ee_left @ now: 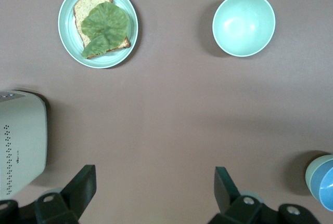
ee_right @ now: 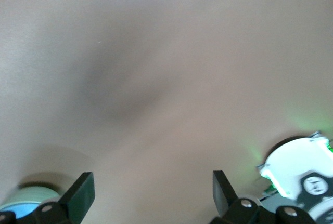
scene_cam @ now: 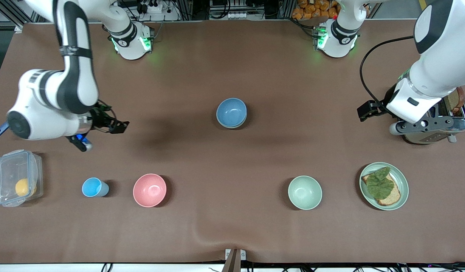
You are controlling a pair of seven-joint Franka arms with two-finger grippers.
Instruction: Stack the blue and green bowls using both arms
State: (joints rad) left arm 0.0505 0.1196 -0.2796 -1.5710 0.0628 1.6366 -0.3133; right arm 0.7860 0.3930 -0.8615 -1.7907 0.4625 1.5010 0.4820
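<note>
The blue bowl [scene_cam: 231, 112] sits at the table's middle, nested in a pale green bowl whose rim shows under it in the left wrist view [ee_left: 314, 172]. A second green bowl [scene_cam: 304, 192] stands alone, nearer the front camera and toward the left arm's end; it also shows in the left wrist view [ee_left: 243, 24]. My left gripper [scene_cam: 365, 111] is open and empty, up in the air beside the toaster [scene_cam: 436, 122]; in its wrist view [ee_left: 153, 182] it is over bare table. My right gripper [scene_cam: 119, 126] is open and empty over bare table toward the right arm's end, as its wrist view [ee_right: 151, 185] shows.
A pink bowl [scene_cam: 149, 190], a light-blue cup [scene_cam: 94, 187] and a clear lidded box [scene_cam: 17, 183] with a yellow fruit stand in a row near the front camera. A green plate [scene_cam: 402, 189] holds toast with a lettuce leaf.
</note>
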